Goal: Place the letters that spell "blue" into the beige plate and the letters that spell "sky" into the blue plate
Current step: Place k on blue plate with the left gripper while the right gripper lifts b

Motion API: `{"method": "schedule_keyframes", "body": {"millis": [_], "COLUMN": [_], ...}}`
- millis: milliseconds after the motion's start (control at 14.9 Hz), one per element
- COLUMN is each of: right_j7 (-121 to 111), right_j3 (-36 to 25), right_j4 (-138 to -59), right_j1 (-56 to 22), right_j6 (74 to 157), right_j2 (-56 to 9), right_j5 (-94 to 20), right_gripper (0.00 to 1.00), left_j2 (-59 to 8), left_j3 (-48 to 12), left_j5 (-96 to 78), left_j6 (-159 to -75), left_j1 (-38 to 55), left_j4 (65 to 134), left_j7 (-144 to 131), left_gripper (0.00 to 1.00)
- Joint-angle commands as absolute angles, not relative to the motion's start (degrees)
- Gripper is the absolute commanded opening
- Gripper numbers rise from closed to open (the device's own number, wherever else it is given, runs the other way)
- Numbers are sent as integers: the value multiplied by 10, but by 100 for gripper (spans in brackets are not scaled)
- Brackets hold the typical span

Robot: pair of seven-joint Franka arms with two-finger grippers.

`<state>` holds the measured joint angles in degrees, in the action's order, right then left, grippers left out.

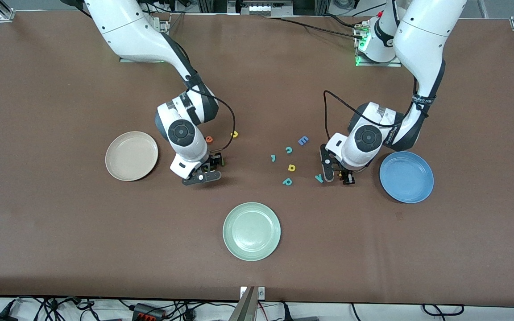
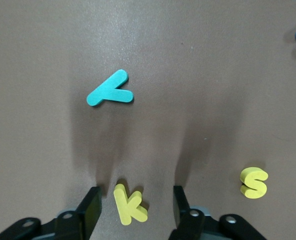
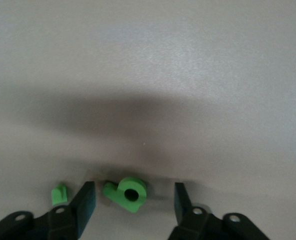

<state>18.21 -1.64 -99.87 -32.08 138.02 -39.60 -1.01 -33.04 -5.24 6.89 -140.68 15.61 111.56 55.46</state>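
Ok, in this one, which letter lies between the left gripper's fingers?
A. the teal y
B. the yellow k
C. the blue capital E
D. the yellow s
B: in the left wrist view the yellow k lies on the table between the fingers of the left gripper, with a gap on each side, while the teal y and yellow s lie outside them.

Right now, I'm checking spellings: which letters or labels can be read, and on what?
"k": yellow foam letter between the left gripper's open fingers.
"s": yellow foam letter beside it.
"y": teal foam letter.
"b": green foam letter between the right gripper's open fingers.
"e": orange foam letter.
"E": blue foam letter.
"p": teal foam letter.
All lie on the table.
Left arm's strap print: too small to read.
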Motion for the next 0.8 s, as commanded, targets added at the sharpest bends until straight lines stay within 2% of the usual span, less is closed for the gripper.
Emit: {"method": "schedule_keyframes", "body": {"millis": [0, 134, 268, 402, 536, 737], "right_j7": [200, 228, 265, 281, 287, 294], "right_j3": [-16, -16, -15, -16, -15, -16], "right_j4": [-982, -983, -983, -983, -985, -983], "right_j1": [-319, -319, -324, -324, -316, -315], "right_j6": [1378, 1375, 1370, 1353, 1340, 1339], "right_j2": [-406, -407, -407, -405, -406, -406], "right_j5": [-19, -19, -19, -19, -19, -65], "right_gripper": [69, 69, 70, 70, 70, 69], "left_j2": [-343, -344, -345, -347, -347, -313], "left_j3": [-47, -47, -47, -46, -46, -45], "left_j5": [80, 80, 80, 80, 80, 79], "left_j6": [-1416, -1416, -1417, -1416, -1416, -1398], "left_j1": [150, 149, 150, 149, 149, 133], "left_j4": [1110, 1108, 1107, 1107, 1107, 1107], "left_j7": [569, 569, 568, 568, 568, 563], "left_gripper": [59, 57, 48, 28, 14, 11]}}
